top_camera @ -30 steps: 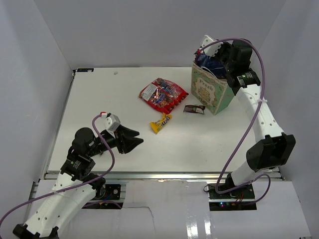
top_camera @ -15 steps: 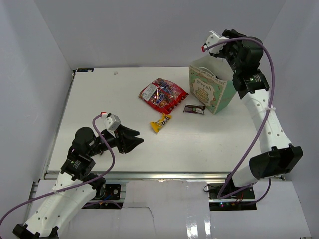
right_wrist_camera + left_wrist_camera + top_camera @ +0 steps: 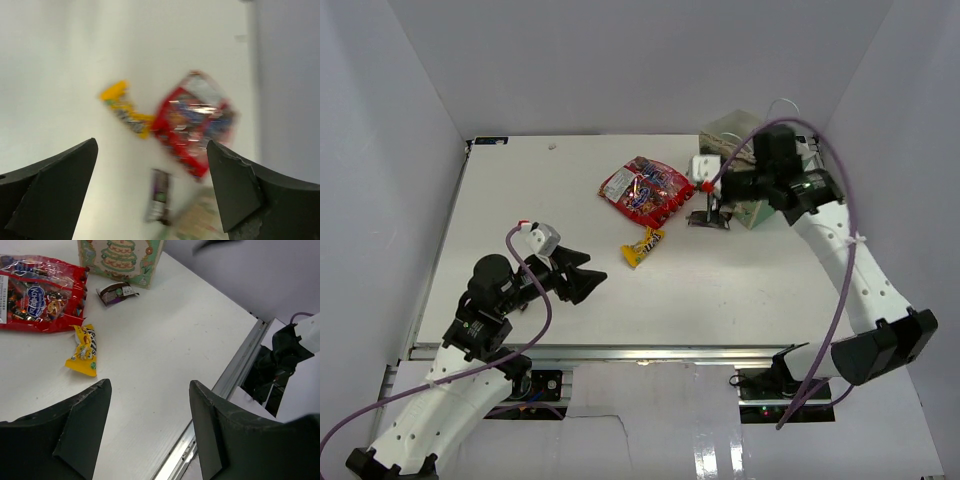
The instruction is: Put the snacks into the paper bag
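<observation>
A red candy bag [image 3: 648,190] lies mid-table, with a yellow packet [image 3: 643,245] in front of it and a dark brown wrapper [image 3: 708,220] to its right. The mint-green paper bag [image 3: 732,128] stands at the back right, mostly hidden by my right arm. My right gripper [image 3: 713,203] hangs open and empty high above the brown wrapper, in front of the bag. Its blurred wrist view shows the red bag [image 3: 197,122], the yellow packet [image 3: 125,107] and the wrapper [image 3: 159,195] below the open gripper [image 3: 151,144]. My left gripper [image 3: 582,278] is open and empty near the front left.
The left wrist view shows the paper bag [image 3: 120,257], the red bag [image 3: 40,300], the wrapper [image 3: 116,292] and the yellow packet [image 3: 84,351] beyond the open left gripper [image 3: 149,385]. The table's metal front rail [image 3: 235,375] runs to the right. White walls enclose the table.
My right arm swung from above the paper bag down and left to over the brown wrapper, and its jaws opened wide. The left jaws opened a little wider.
</observation>
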`<action>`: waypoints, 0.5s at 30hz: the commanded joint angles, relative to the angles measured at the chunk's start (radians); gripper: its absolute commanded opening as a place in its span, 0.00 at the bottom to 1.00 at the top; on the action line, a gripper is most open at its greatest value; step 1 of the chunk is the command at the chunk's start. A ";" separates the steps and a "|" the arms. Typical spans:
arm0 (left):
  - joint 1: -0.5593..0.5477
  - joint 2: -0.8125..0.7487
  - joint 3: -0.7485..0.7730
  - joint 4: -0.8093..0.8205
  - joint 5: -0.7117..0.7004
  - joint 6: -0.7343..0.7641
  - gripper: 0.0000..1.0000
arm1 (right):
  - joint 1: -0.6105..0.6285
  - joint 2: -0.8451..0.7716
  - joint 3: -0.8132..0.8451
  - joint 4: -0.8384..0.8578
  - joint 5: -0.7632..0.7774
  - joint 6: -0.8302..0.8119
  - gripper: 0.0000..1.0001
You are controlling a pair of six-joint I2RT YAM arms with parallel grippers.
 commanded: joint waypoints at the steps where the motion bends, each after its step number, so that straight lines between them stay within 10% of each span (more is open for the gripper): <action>1: 0.000 0.012 0.004 -0.032 -0.107 -0.001 0.74 | 0.069 0.032 -0.251 -0.164 -0.150 -0.229 0.95; 5: 0.000 0.018 0.017 -0.065 -0.214 -0.008 0.75 | 0.111 0.073 -0.405 -0.194 -0.158 -0.718 0.90; 15: 0.000 0.022 0.035 -0.170 -0.521 -0.044 0.80 | 0.238 0.478 -0.209 0.190 0.138 -0.505 0.93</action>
